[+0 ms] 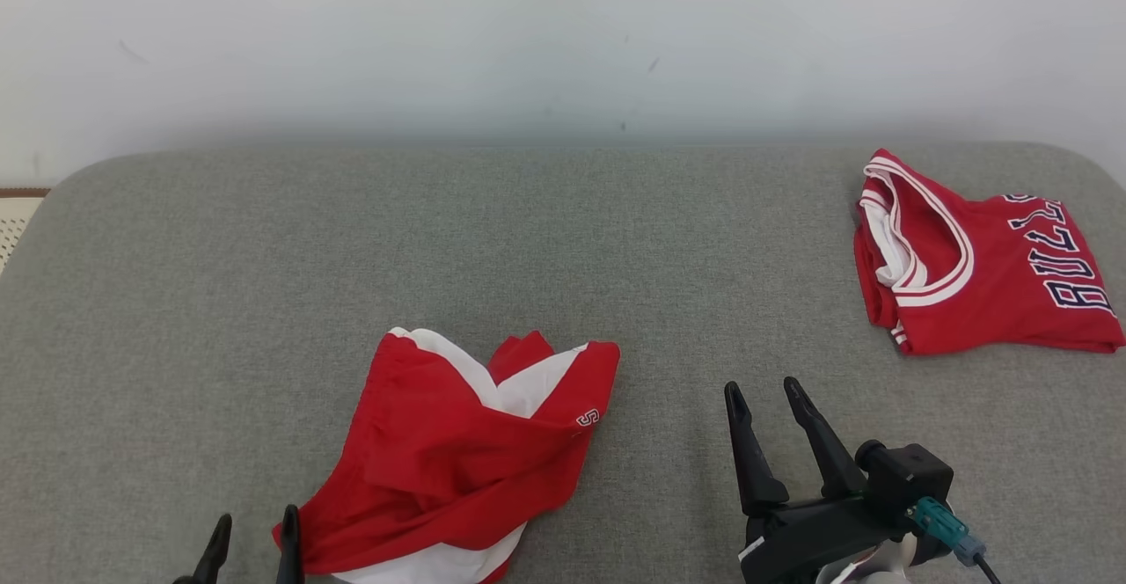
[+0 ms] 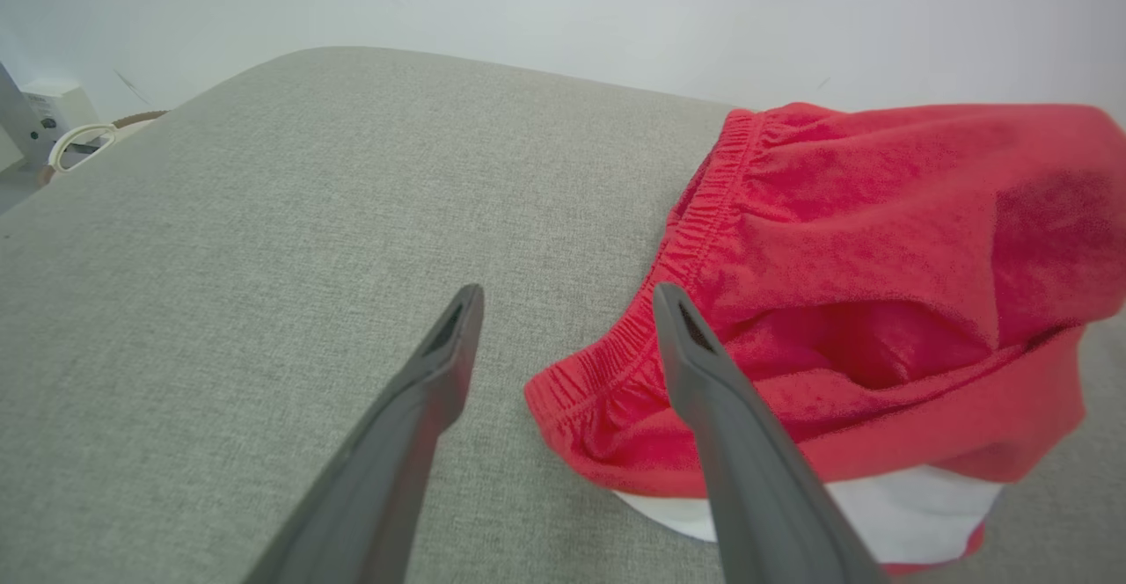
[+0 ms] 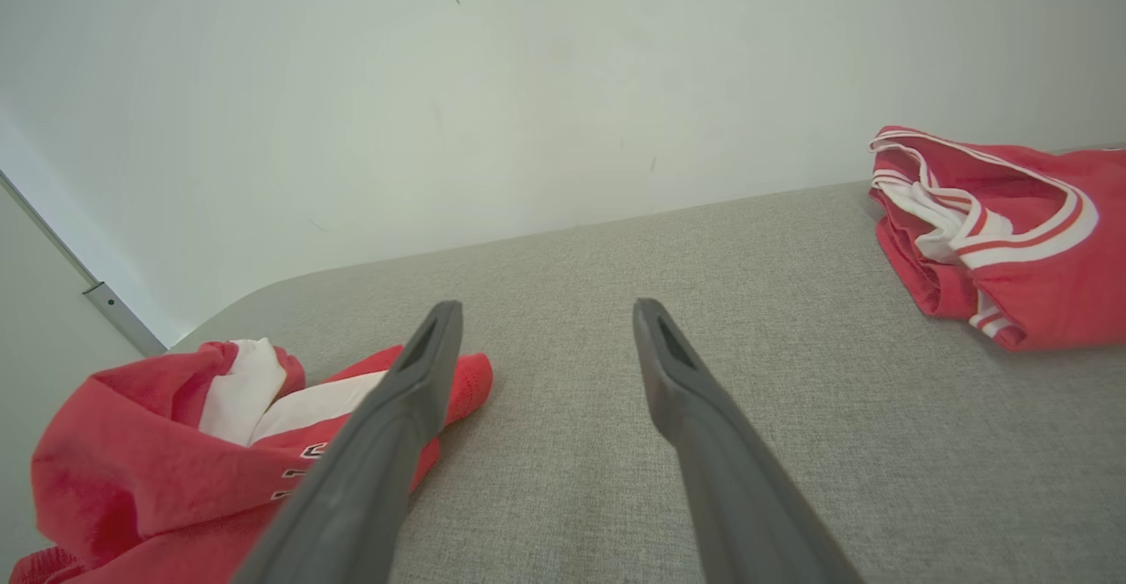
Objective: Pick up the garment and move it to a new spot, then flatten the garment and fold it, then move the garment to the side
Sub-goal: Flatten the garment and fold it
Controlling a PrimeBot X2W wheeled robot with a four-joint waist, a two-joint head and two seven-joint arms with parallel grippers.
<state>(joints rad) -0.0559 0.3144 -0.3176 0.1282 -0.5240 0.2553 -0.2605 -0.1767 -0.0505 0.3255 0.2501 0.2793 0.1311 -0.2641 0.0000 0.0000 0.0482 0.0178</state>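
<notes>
1. The left gripper [image 1: 254, 527] sat at 7 o'clock in the head view, low by the near edge of the grey pad [image 1: 563, 241]. Its fingers stood apart and clamped nothing. In the left wrist view its right finger [image 2: 704, 373] crossed in front of the shorts' elastic waistband [image 2: 695, 223]; contact could not be told.
2. The shorts [image 1: 466, 461], red with white panels, lay crumpled on the pad at 6 to 7 o'clock, just beside the left gripper, on its 3 o'clock side. One leg was flung up toward 12 o'clock.
3. Judged by their slump and soft creases, the shorts would be light and limp, with no stiffness to hold a shape. They looked likely to drag on the woven pad rather than slide.
4. The gathered waistband looked the best hold, being thicker and less prone to slip than a single layer. A pinch at each waistband corner, one per gripper, would probably let the legs hang out flat.
5. The right gripper [image 1: 761, 386] hovered at 5 o'clock with its fingers spread and empty, near the shorts but apart from them.
6. A folded red jersey [image 1: 976, 272] lay at 2 o'clock, well apart from the shorts.
</notes>
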